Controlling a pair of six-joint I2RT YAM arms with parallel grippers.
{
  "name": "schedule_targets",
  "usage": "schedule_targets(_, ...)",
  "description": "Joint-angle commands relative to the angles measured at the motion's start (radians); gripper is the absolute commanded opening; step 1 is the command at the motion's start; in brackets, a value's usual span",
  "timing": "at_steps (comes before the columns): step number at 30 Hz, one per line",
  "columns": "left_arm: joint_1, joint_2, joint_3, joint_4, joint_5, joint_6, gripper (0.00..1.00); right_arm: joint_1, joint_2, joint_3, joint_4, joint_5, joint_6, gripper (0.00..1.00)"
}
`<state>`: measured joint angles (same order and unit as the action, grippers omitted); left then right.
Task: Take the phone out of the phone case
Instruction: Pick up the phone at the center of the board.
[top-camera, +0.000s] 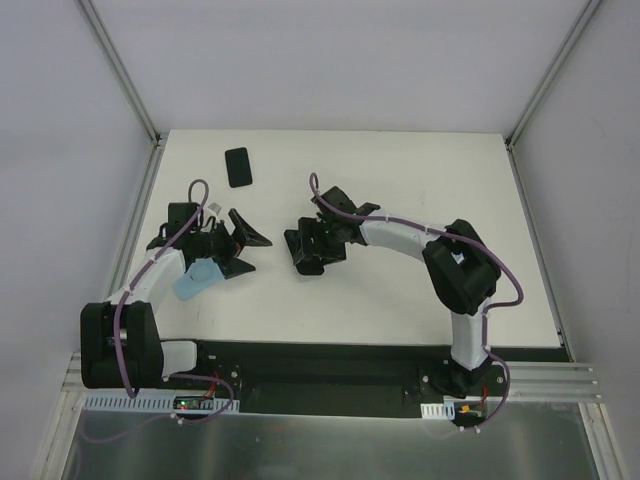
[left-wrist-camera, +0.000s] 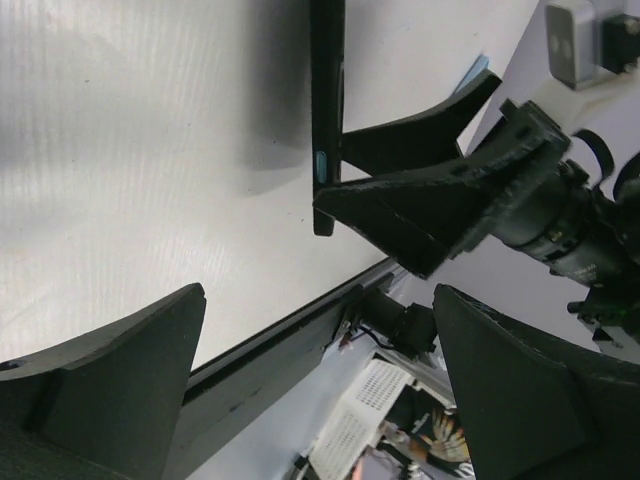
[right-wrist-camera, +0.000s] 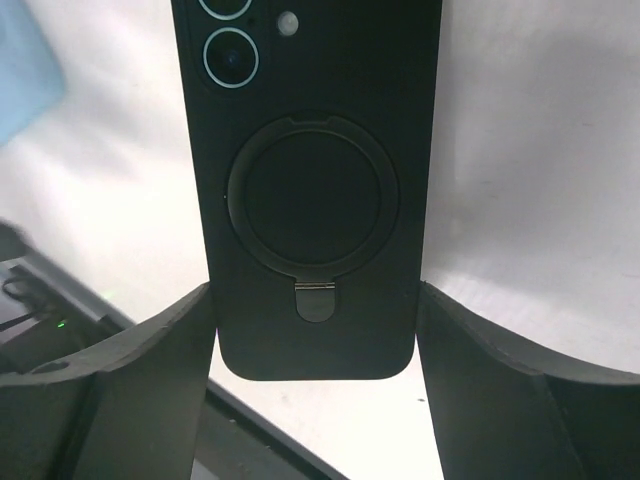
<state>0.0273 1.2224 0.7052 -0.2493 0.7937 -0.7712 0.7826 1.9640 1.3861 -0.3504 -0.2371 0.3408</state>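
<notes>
Through my right wrist camera, the black phone case (right-wrist-camera: 310, 200) fills the space straight ahead, its ring stand facing me. My right end effector (right-wrist-camera: 312, 300) is clamped on the case's two long sides near its lower end. The phone (right-wrist-camera: 232, 55) sits inside the case, its lenses showing through the cutout.

From my left wrist, the case appears edge-on above the worktop (left-wrist-camera: 130, 150). My left end effector (left-wrist-camera: 318, 330) is spread wide, near the case but not touching it.

From above, a flat black slab (top-camera: 238, 167) lies behind and left of the case. A pale blue item (top-camera: 197, 280) lies left of the case, on the near side.
</notes>
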Motion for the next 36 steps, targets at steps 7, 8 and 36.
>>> schedule_targets(7, -0.087, 0.247, 0.034, 0.223, 0.03, -0.134, 0.96, 0.009, -0.07, -0.073, 0.257, -0.211, 0.151, 0.18)
schedule_targets(8, -0.096, 0.273, 0.045, 0.231, 0.021, -0.135, 0.96, 0.01, -0.068, -0.078, 0.263, -0.217, 0.156, 0.17)
schedule_targets(36, -0.224, 0.422, 0.195, 0.254, -0.066, -0.223, 0.0, 0.186, -0.274, 0.047, -0.211, 0.373, -0.205, 0.86)
